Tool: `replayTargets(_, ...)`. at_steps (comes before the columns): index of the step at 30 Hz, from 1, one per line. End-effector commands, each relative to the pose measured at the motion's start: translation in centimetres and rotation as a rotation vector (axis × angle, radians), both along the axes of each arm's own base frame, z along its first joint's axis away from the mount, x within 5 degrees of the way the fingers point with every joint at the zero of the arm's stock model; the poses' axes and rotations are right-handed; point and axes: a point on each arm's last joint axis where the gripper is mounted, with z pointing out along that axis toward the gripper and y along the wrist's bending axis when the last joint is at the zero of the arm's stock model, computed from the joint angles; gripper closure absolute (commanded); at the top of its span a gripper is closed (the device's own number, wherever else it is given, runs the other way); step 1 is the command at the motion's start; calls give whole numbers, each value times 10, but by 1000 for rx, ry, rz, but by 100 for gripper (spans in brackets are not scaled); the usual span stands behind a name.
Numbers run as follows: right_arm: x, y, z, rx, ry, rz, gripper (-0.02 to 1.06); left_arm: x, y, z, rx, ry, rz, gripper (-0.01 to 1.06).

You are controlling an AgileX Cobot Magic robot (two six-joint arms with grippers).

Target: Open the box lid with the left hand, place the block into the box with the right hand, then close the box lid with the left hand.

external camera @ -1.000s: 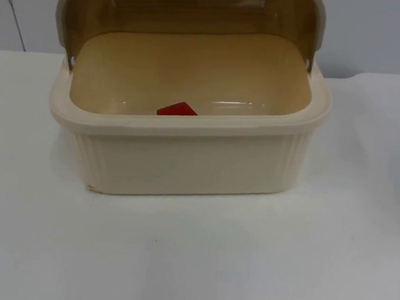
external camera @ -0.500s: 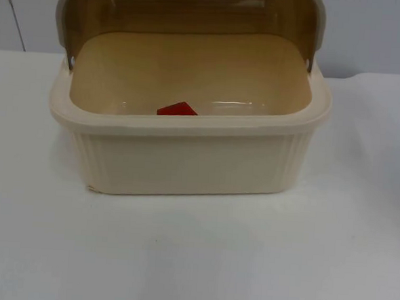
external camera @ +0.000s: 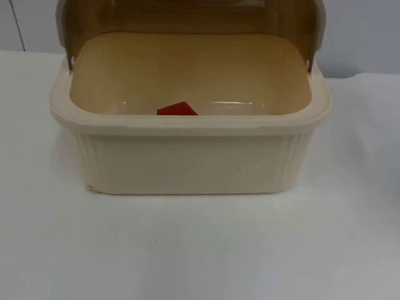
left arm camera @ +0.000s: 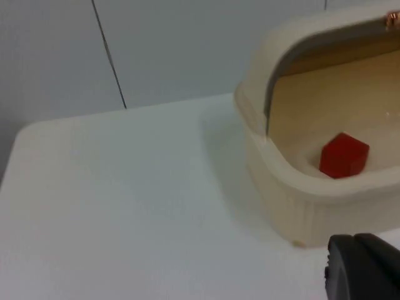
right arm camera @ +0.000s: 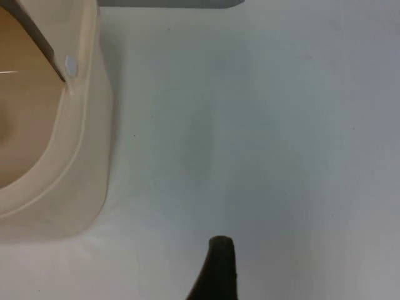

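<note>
Jaws on both arms are too little seen to tell whether they stand apart or together. Closest to the left gripper point(left arm camera: 365, 269) is bare white table point(external camera: 193, 258), and just beyond its black fingertip stands the near corner of the cream box point(external camera: 186, 159). Past that corner, inside the box and against its front wall, sits the red block point(left arm camera: 343, 154). Farther still, over the back of the box, the lid point(external camera: 188, 6) is swung up and stands open. The right gripper point(right arm camera: 215, 275) hangs over the table off the box's other side, apart from its rim, and seems to be waiting.

With the block already in, my judgement is that only closing the lid remains, a job for the left arm. The risk lies in the reach: the lid's edge is at the far side, so the arm must pass over the box. Coming in low could knock the rim and shove the box along the smooth table; pushing the lid off-centre could twist it on its hinges and leave it partly shut.
</note>
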Motion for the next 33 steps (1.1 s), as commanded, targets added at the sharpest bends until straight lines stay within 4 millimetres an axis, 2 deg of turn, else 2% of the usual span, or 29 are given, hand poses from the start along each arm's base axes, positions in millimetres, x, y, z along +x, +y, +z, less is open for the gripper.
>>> replayTargets(1, 1, -1, 2, -1, -11, 2, 34, 24, 2, 3, 36, -15, 17, 105)
replayTargets(2, 1, -1, 2, -1, -11, 2, 34, 24, 2, 3, 36, -15, 17, 105)
replayTargets(6, 1, -1, 2, -1, -11, 2, 34, 72, 0, 9, 27, 60, 8, 105)
replayTargets(7, 1, -1, 2, -1, -11, 2, 34, 72, 0, 9, 27, 60, 8, 105)
replayTargets(12, 1, 0, 2, 2, -10, 1, 34, 137, -4, 29, 36, 79, -38, 105)
replayTargets(13, 1, 0, 2, 2, -10, 1, 34, 137, -4, 29, 36, 79, -38, 105)
replayTargets(18, 1, 0, 2, 2, -10, 1, 34, 200, -10, 48, 85, 86, -124, 105)
replayTargets(20, 1, 0, 2, 2, -10, 1, 34, 205, -12, 47, 91, 92, -135, 105)
replayTargets(21, 1, 0, 2, 2, -10, 1, 34, 222, -15, 48, 120, 96, -165, 105)
replayTargets(23, 1, 0, 2, 2, -10, 1, 34, 243, -23, 46, 149, 107, -208, 105)
replayTargets(25, 1, 0, 2, 2, -10, 1, 34, 248, -25, 45, 153, 114, -216, 105)
replayTargets(27, 1, 0, 2, 2, -10, 1, 34, 268, -37, 42, 167, 128, -256, 105)
replayTargets(29, 1, 0, 2, -1, -10, 3, 34, 289, -58, 33, 203, 153, -331, 105)
replayTargets(33, 1, 0, 2, -3, -11, 4, 34, 307, -85, 27, 278, 153, -404, 105)
